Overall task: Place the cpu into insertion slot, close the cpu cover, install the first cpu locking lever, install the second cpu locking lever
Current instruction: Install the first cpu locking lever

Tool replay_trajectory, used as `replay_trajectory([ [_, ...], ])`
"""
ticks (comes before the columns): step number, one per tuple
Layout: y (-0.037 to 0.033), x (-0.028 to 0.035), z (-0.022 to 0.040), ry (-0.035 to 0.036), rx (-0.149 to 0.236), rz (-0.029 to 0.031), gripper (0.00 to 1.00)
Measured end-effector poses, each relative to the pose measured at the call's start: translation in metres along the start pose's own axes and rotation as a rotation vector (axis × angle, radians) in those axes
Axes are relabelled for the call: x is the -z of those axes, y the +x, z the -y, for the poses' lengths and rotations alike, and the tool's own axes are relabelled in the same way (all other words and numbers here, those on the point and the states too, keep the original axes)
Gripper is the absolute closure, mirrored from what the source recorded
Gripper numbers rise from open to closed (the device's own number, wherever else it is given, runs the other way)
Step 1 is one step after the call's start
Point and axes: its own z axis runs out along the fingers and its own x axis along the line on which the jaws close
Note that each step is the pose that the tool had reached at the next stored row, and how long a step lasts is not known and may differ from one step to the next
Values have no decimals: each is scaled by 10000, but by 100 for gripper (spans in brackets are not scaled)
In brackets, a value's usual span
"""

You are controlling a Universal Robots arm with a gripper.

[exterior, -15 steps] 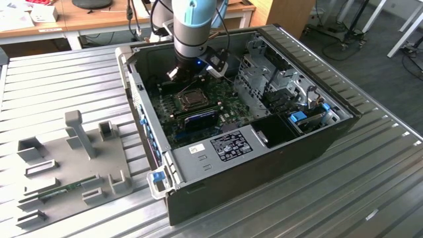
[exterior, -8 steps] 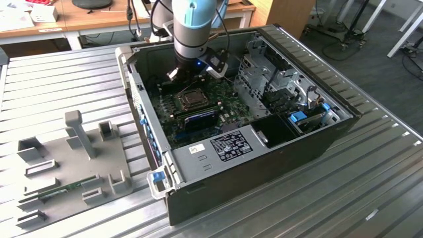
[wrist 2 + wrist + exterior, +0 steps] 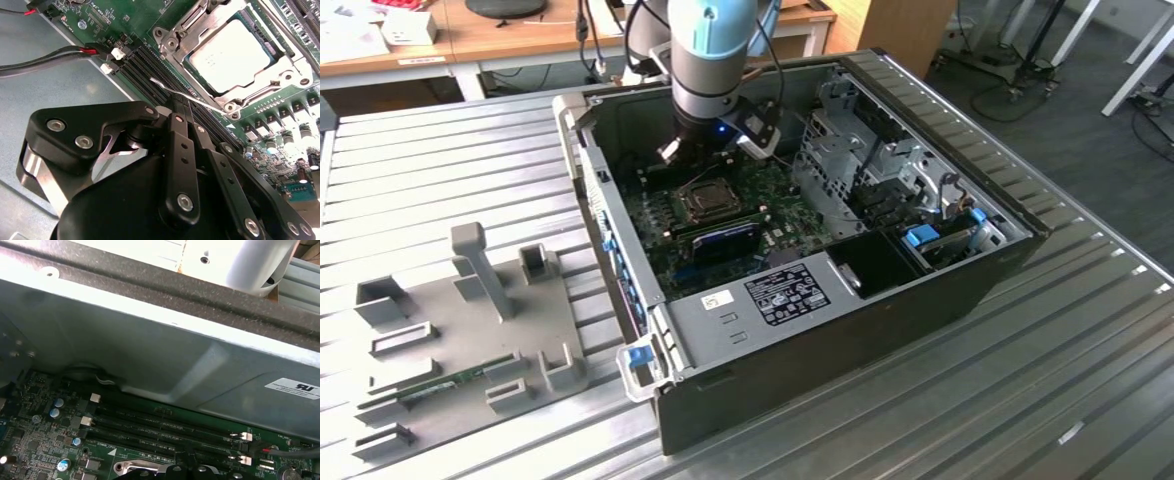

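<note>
We see the arm reaching down into the open computer case (image 3: 961, 290), its gripper (image 3: 698, 150) low over the green motherboard (image 3: 781, 215) just past the insertion slot (image 3: 708, 200). In the second wrist view the cpu (image 3: 232, 55) lies flat in the insertion slot, grey top up, and the cpu cover (image 3: 197, 27) lies closed around it, its window framing the chip. One thin locking lever (image 3: 187, 94) sticks out free, slanting up off the socket corner over the long black memory slots (image 3: 150, 67), not latched. We see the gripper's black linkage right by that lever, the fingertips pressed together on nothing. The first wrist view shows the case's grey inner wall (image 3: 150, 355) above the memory slots. On the slatted table (image 3: 1067, 380) at the exterior view's left we note a grey fixture tray (image 3: 467, 330).
</note>
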Motion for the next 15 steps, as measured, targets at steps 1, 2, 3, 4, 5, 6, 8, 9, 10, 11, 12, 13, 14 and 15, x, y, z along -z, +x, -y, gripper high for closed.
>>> replay_trajectory([
  [1,-3,-2,1,0,1,-1,90],
  [2,-7,-4,3,-1,1,-1,90],
  [3,-11,-6,4,-1,0,0,90],
  [4,-15,-8,6,-1,0,1,90],
  [5,-20,-10,8,-1,0,0,90],
  [6,-24,-11,9,-1,0,0,90],
  [8,-30,-14,12,-1,0,0,90],
  [9,-33,-15,13,-1,0,0,90],
  [10,-36,-17,14,-1,0,0,90],
  [11,-38,-19,15,-1,0,1,90],
  [12,-40,-21,16,-1,-1,1,90],
  [13,-41,-22,17,-1,0,1,90],
  [14,-43,-24,18,-1,0,1,90],
  [15,-44,-26,19,-1,0,0,90],
])
